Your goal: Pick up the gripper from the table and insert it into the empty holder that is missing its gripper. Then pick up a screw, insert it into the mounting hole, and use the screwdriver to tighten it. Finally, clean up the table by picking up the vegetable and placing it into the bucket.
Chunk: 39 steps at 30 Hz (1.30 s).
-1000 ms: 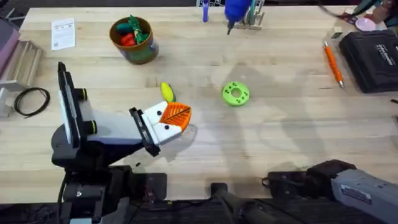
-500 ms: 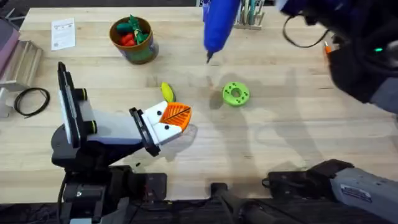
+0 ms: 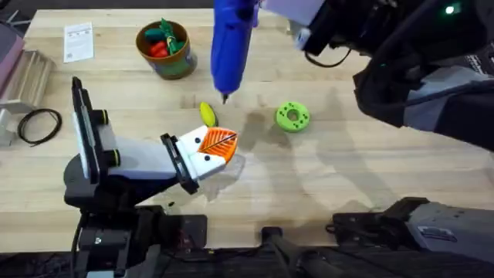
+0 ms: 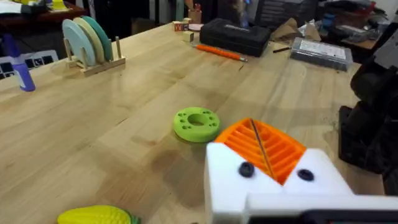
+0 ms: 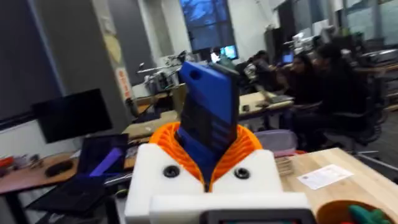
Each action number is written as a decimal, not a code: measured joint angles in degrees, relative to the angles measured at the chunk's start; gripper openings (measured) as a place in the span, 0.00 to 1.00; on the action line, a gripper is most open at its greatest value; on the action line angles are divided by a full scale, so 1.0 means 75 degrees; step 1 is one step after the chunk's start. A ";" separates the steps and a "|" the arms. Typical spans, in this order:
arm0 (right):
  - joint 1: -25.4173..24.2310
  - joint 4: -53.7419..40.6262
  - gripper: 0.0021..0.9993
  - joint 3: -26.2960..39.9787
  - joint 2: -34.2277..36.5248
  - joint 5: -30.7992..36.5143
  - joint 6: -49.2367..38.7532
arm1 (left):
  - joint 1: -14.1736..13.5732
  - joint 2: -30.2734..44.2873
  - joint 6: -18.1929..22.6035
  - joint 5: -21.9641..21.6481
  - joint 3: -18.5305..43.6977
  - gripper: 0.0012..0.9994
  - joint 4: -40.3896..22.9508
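Table [image 3: 347, 177]: pale wood planks.
Far left: bucket [image 3: 165, 49], paper card [image 3: 78, 41].
Middle: vegetable [image 3: 208, 114], green disc [image 3: 292, 116].
Left edge: black cable [image 3: 38, 125].

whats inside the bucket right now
The bucket holds red and green toy vegetables, heaped to its rim. Whatever lies under them is covered. The corn is on the table, outside it.

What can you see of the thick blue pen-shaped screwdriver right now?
The thick bright-blue, pen-shaped screwdriver looks plastic, with a short dark metal tip at its lower end. It hangs roughly upright above the wooden table, touching nothing below, its tip over bare wood near the yellow toy corn cob. The right gripper clamps its upper body between orange ribbed pads.
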 joint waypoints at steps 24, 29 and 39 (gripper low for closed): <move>0.1625 -0.0163 0.02 0.0000 0.0235 -0.0983 -0.3261 | 0.0000 0.0000 0.0000 0.0015 0.0000 0.00 -0.0003; 0.1639 -0.0157 0.02 0.0000 0.0261 -0.0980 -0.3318 | 0.0000 -0.0001 0.0001 0.0016 0.0000 0.00 -0.0003; 0.1907 -0.0163 0.02 0.0000 0.0343 -0.0983 -0.3343 | 0.0000 0.0000 0.0000 0.0017 0.0000 0.00 -0.0003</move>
